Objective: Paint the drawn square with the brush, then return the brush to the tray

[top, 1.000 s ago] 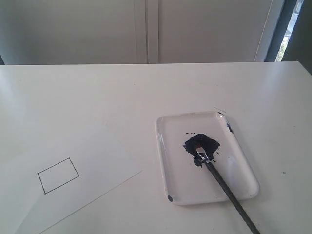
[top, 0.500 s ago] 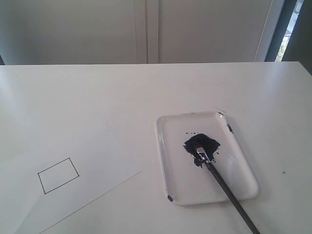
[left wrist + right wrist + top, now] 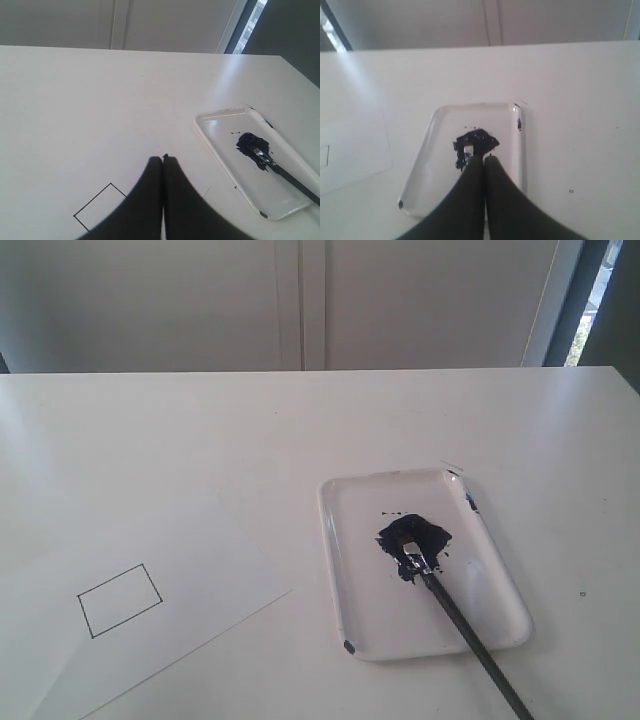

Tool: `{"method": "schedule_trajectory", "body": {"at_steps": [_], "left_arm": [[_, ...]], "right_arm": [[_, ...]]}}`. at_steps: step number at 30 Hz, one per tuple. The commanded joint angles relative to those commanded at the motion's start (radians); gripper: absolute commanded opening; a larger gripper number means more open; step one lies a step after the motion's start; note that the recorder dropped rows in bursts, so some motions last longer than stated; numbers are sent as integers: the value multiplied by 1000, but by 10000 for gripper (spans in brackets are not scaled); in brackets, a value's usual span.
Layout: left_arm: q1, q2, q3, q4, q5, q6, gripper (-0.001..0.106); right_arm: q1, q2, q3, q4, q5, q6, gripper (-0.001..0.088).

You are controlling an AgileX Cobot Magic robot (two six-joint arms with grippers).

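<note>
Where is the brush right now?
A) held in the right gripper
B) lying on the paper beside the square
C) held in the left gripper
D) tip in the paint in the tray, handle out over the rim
D: the brush lies with its tip in the paint blot of the tray, handle crossing the rim; the left gripper and right gripper are both shut, empty.

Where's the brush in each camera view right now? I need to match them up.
Exterior view: brush lies lower right, tip in the paint blot, handle crossing the rim of the tray.
Left wrist view: brush on the same tray, tip in the paint blot.
Right wrist view: brush mostly hidden behind the right claw.
Shared landmark: the paint blot.
</note>
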Motion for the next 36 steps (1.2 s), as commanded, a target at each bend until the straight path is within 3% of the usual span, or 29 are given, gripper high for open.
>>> {"method": "schedule_trajectory", "body": {"at_steps": [6,10,12,15,21,25,32,36], "left_arm": [[0,0,0,17,3,9,0],[0,0,0,18,1,17,0],[0,0,0,18,1,23,0],[0,0,0,18,1,43,0],[0,0,0,20,1,43,0],[0,0,0,20,1,43,0],[0,0,0,20,1,43,0],[0,0,0,20,1,45,0]], "right_arm": [[0,257,-32,120,-11,-70,0],[0,411,-32,271,-3,-255,0],[1,495,-32,283,41,-338,0],[1,616,-28,262,37,-342,0],[59,705,-28,255,-84,-282,0],[139,714,-13,221,-140,-211,0],[269,768,69,-61,-196,85,0],[309,803,77,-99,-205,136,0]]}}
